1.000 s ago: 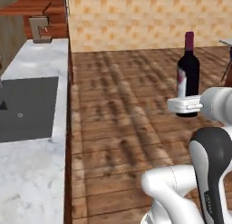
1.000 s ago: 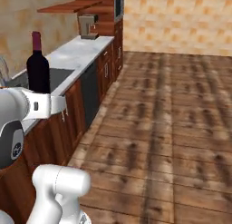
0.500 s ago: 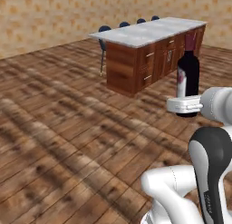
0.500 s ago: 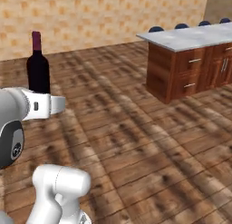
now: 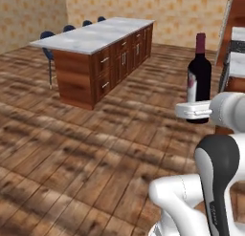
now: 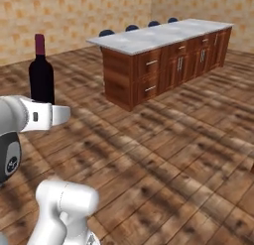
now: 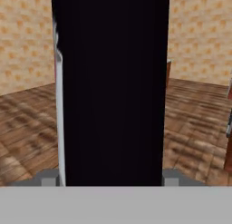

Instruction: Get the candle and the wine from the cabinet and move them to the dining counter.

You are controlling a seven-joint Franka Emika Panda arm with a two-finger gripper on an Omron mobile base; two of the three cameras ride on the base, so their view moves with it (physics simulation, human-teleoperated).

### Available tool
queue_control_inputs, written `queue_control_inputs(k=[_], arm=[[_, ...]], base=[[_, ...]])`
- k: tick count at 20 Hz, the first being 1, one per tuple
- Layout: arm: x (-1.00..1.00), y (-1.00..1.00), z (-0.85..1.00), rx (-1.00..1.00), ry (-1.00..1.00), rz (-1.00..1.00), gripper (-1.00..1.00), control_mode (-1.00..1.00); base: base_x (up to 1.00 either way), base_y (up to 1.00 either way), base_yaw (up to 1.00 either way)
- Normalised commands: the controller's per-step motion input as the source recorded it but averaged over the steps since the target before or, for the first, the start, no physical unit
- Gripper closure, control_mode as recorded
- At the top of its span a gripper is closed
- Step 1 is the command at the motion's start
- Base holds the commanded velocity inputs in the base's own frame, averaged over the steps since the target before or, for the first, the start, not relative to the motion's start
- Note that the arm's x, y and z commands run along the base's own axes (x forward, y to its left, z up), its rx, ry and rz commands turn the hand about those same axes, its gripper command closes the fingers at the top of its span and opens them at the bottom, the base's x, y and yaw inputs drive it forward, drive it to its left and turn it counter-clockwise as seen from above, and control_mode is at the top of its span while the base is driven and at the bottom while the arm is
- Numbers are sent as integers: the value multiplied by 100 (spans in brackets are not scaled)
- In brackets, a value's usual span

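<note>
The wine is a dark bottle with a maroon foil neck and a whitish-pink label, held upright above the wooden floor. My gripper is shut on its lower body. From the other side the wine rises above the white hand, and the gripper clasps its base. In the hand view the wine stands black between my fingertips. The dining counter, marble on a reddish-brown base, lies ahead to the left, apart from the bottle. The candle and the cabinet are out of view.
Dark blue chairs line the far side of the dining counter. Open wooden floor stretches between me and it. A reddish-brown unit with a pale worktop edge stands close at the right.
The whole picture has shifted because the base moved: the kitchen worktop left the view and the dining counter now stands nearer and larger. The bottle stays in the gripper.
</note>
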Motion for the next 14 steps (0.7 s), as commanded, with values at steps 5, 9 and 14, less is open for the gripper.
queue_control_inputs(k=[5, 9, 14], arm=[[0, 0, 0, 0, 0, 0, 100, 100], [0, 0, 0, 0, 0, 0, 100, 100], [0, 0, 0, 0, 0, 0, 100, 100]], base=[[94, 13, -2], [94, 12, -2], [94, 15, 0]])
